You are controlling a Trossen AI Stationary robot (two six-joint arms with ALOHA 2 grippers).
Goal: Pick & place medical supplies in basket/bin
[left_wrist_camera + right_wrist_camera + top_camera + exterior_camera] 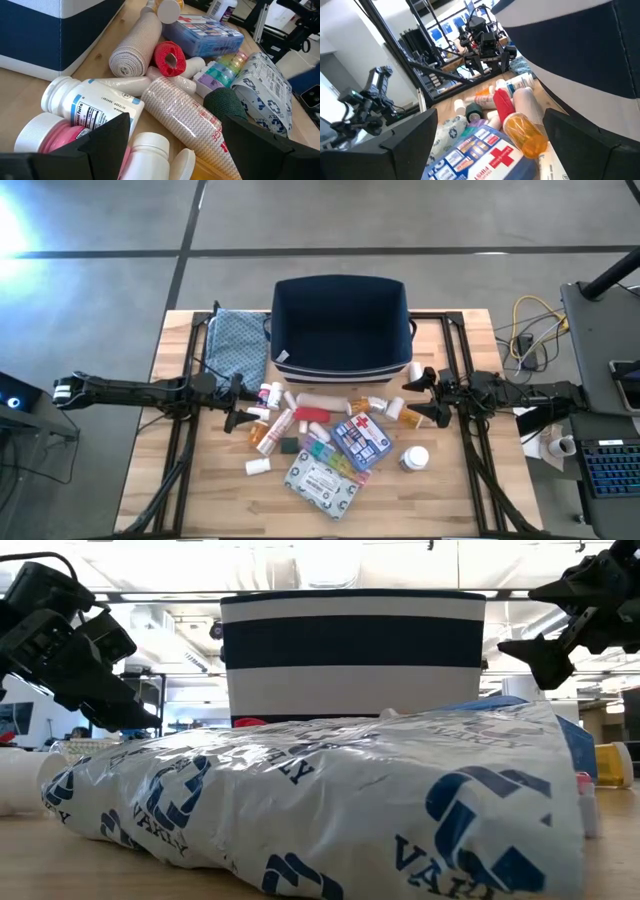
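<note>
The medical supplies (322,442) lie in a heap on the wooden table, in front of the navy bin (340,325). Among them are white and orange bottles, a beige bandage roll (131,51), a red roll (169,58), the blue red-cross pouch (362,440), the pill organiser (224,72) and the grey-white packet (322,483). My left gripper (243,404) is open, raised at the heap's left edge over a white bottle (95,102) and a mesh-wrapped roll (182,112). My right gripper (410,400) is open and raised at the heap's right side, near an orange bottle (526,134).
A blue patterned cloth (238,345) lies left of the bin, on the table's far left part. A lone white bottle (414,457) stands right of the pouch. Dark frame rails (462,370) run along both table sides. Cables and a keyboard sit off the table's right.
</note>
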